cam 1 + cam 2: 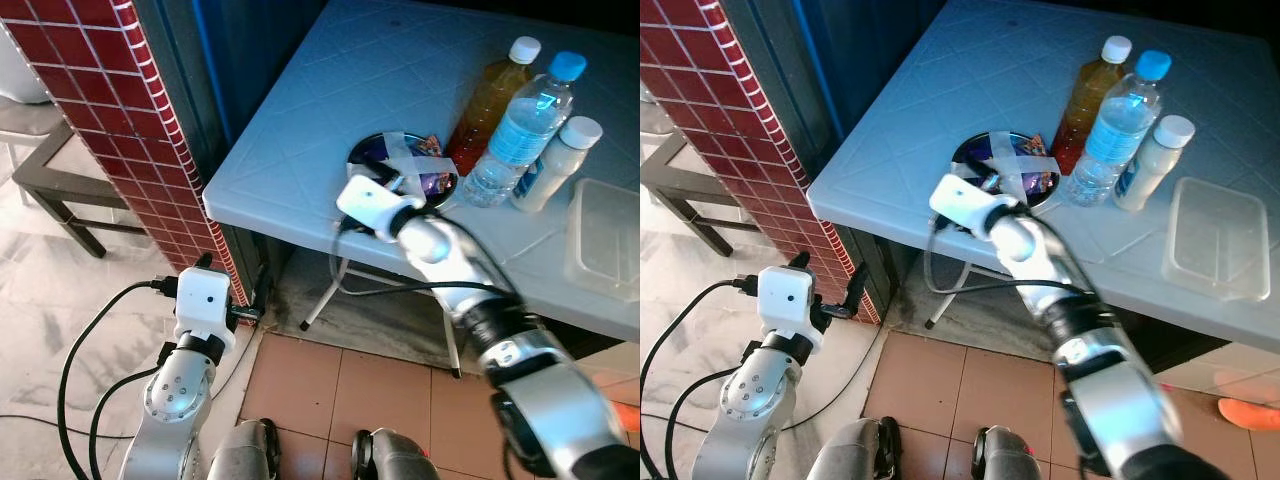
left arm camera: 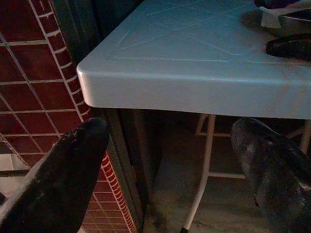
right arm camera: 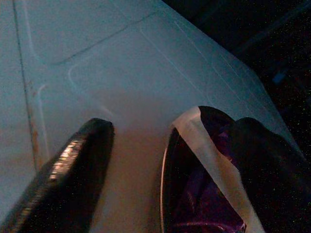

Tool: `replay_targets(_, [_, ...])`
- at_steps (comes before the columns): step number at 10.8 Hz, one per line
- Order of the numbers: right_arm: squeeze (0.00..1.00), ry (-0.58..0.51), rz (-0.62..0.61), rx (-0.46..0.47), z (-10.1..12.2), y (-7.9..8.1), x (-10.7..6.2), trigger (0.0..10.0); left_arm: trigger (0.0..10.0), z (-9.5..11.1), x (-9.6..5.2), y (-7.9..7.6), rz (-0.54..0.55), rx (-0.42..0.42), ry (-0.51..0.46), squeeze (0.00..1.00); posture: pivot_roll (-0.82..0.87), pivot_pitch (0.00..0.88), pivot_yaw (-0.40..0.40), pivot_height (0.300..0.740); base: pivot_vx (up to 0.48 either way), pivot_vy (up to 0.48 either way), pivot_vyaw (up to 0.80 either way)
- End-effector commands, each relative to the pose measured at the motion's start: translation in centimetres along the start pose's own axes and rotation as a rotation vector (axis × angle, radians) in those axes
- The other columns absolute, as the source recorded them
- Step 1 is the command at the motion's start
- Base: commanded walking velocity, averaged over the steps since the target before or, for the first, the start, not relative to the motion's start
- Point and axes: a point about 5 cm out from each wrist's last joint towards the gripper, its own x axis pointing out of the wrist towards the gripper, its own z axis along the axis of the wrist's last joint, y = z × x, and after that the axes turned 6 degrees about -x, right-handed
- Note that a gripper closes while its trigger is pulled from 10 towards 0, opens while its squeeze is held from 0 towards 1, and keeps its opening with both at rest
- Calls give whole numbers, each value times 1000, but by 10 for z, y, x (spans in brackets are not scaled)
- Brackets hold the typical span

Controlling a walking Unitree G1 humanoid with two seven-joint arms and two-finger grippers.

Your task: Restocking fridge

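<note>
A round dark bowl (image 1: pixel 385 150) sealed with strips of pale tape sits near the front edge of the pale blue table (image 1: pixel 320 90). My right gripper (image 3: pixel 172 127) is open at the bowl's near rim, one finger on the bare tabletop and the other over the taped bowl (image 3: pixel 204 194). To the right of the bowl stand an amber bottle (image 1: pixel 490 100), a blue-capped water bottle (image 1: pixel 525 130) and a small white bottle (image 1: pixel 555 165). Low by the table's corner, my left gripper (image 2: pixel 170 128) is open and holds nothing.
A clear plastic box (image 1: pixel 605 235) lies at the table's right end. The red-tiled wall (image 1: pixel 120 100) stands close on the left with a dark bench (image 1: pixel 50 180) beyond it. White folding legs (image 1: pixel 325 295) stand under the table. Cables trail over the floor.
</note>
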Motion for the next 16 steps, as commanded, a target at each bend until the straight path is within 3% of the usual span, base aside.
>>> replay_targets(1, [1000,-8,4,35,8,1,2,10000,10000,-4,0,0,-1,3,25,0,41,126,5,740,0,0,0])
replay_targets(3, [1000,7,-20,172,16,1,3,10000,10000,-5,-1,-1,-4,3,29,0,40,126,5,740,0,0,0])
replay_targets(4, [831,33,-26,253,17,1,4,10000,10000,-5,0,-1,-5,4,31,0,37,125,6,740,0,0,0])
replay_targets(5, [475,65,-21,336,17,4,5,10000,10000,-5,1,-1,-7,5,32,0,36,123,6,740,0,0,0])
replay_targets(6, [0,151,-53,392,10,6,3,10000,10000,-5,2,-1,-9,5,33,0,35,122,5,740,0,0,0])
replay_targets(9, [0,181,-10,490,14,15,-1,10000,10000,-5,3,-1,-10,8,34,0,35,120,6,740,0,0,0])
replay_targets(12, [0,170,2,466,23,15,-5,10000,10000,-6,3,-1,-11,10,34,0,35,120,5,740,0,0,0])
replay_targets(13, [0,134,23,388,29,17,-12,10000,10000,-6,2,-1,-9,8,37,0,31,123,5,740,0,0,0])
replay_targets(16, [0,140,41,396,31,23,-22,10000,10000,-7,2,-2,-13,7,42,0,26,124,6,740,0,0,0])
